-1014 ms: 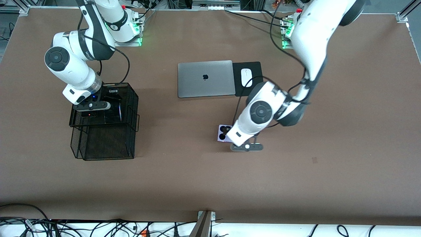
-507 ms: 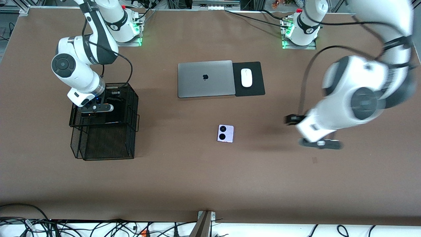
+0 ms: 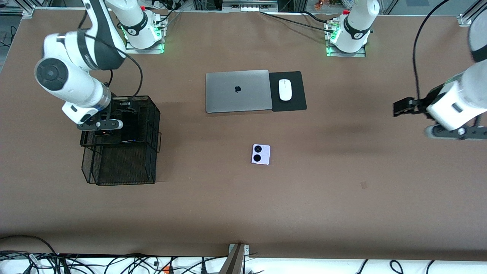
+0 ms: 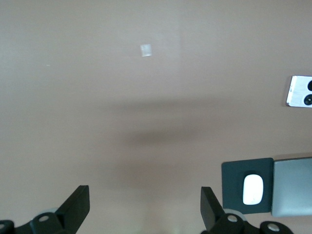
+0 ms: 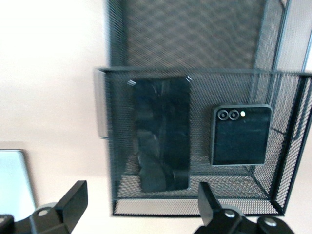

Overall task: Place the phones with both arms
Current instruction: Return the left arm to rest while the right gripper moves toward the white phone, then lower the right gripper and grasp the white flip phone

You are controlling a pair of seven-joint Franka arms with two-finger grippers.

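We see the right gripper (image 5: 139,207), jaws spread, over the black wire-mesh basket (image 3: 150,114); left gripper (image 4: 145,207), jaws spread, over bare brown surface (image 3: 342,198); squarish lilac-white phone (image 3: 261,154) lies in the open.

A wide table covered in matte brown material (image 3: 213,205) fills the scene, evenly lit from above. Silver aluminium frame rails (image 3: 251,8) run along its edge by the bases. Nearest the front camera, tangled black and white cables (image 3: 95,264) lie on a pale floor.
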